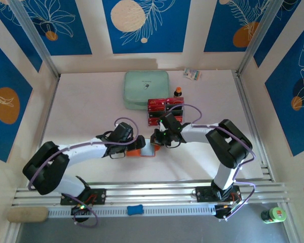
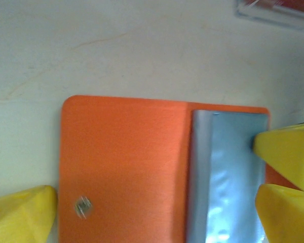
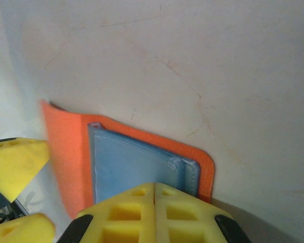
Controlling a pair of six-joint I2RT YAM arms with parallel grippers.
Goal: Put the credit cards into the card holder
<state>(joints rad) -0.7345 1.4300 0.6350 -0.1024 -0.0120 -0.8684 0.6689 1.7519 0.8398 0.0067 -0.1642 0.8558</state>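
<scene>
The orange card holder (image 1: 143, 150) lies open on the white table between my two grippers. The left wrist view has its orange flap (image 2: 124, 162) with a small snap (image 2: 82, 206), and its greyish pockets (image 2: 225, 177). My left gripper (image 2: 154, 215) is open, its yellow fingers (image 2: 20, 215) either side of the holder. My right gripper (image 3: 154, 185) is shut on the edge of the holder, by the pockets (image 3: 134, 167). The red and black credit cards (image 1: 164, 109) lie in rows just behind the right gripper (image 1: 158, 139).
A mint-green zipped pouch (image 1: 147, 89) lies at the back, left of the cards. A small orange bottle (image 1: 178, 91) and a small packet (image 1: 192, 74) stand near the back wall. Metal rails (image 1: 253, 126) run along the right and front edges.
</scene>
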